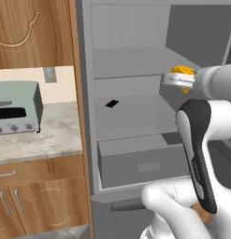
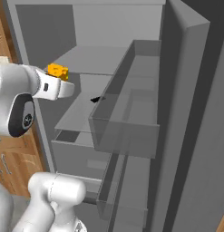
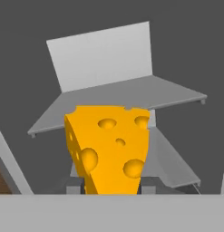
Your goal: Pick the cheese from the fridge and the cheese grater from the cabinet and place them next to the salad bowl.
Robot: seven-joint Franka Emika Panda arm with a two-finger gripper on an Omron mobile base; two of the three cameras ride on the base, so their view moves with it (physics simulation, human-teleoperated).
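The gripper (image 1: 183, 80) was pinched on the cheese (image 1: 181, 71), its jaws drawn in close against the sides of the small yellow-orange wedge, so the gap between them was only as wide as the cheese itself. In the hand view the cheese (image 3: 109, 147) stood large right in front of the camera, holes showing on its broad face, with its lower end sunk between the dark finger tips (image 3: 76, 189). The wedge was off the shelves, carried in the air in front of the open fridge (image 1: 131, 60), at about the height of the upper grey shelf (image 1: 135, 60). From the right base view the cheese (image 2: 58, 71) stuck out beyond the white hand, near the left wall of the fridge (image 2: 118, 27), with the open door's bins (image 2: 127, 127) to the right. Below, the grey drawer (image 1: 140, 163) sat closed at the foot of the compartment. A small dark patch (image 1: 111, 103) lay on the middle shelf. To the left of the fridge, a pale green toaster oven (image 1: 16, 107) stood on the marble counter (image 1: 46, 135), under the brown wooden cabinet (image 1: 32, 32).
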